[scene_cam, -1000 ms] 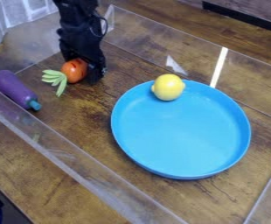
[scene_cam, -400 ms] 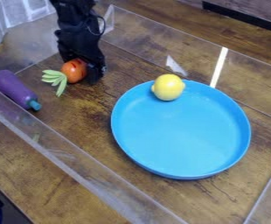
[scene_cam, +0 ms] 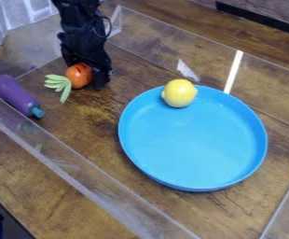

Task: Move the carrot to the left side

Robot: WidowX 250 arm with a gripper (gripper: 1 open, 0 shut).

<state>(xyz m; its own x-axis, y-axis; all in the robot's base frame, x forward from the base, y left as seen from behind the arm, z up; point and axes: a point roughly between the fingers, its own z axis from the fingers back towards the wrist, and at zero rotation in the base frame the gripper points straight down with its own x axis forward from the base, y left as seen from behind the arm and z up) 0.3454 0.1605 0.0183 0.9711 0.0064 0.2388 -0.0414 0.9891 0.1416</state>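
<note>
- In the camera view, I have the gripper [scene_cam: 86, 72] down low over the carrot [scene_cam: 76, 75], which lies on the wooden tabletop [scene_cam: 129, 185] with its leafy green top pointing toward the left edge of my picture, slightly down.
- The fingers look spread, straddling the orange body instead of pinching it. The dark hardware hides part of the carrot, so I can't make out exactly where the pads meet it, if they do.
- The carrot is in the left part of my picture, beside the purple eggplant [scene_cam: 17, 95] and well apart from the blue plate [scene_cam: 193, 138] and the yellow lemon [scene_cam: 180, 92] at its rim.
- Judging progress, I'd say the reach is done. Either I'm about to close on the carrot, or I've just let it go where I want it; this view alone doesn't settle which.
- If it's the first, I have the grip, a short lift, the carry to the left and the release to do. If it's the second, only backing away is left. I'd watch for nudging the eggplant.
- Against the earlier frames of this same camera, I find very little new: the arm sits almost the same, with at most a slight shift around the carrot.
- The carrot, eggplant, lemon and plate all look unmoved, and the fingers look just as wide apart.
</note>
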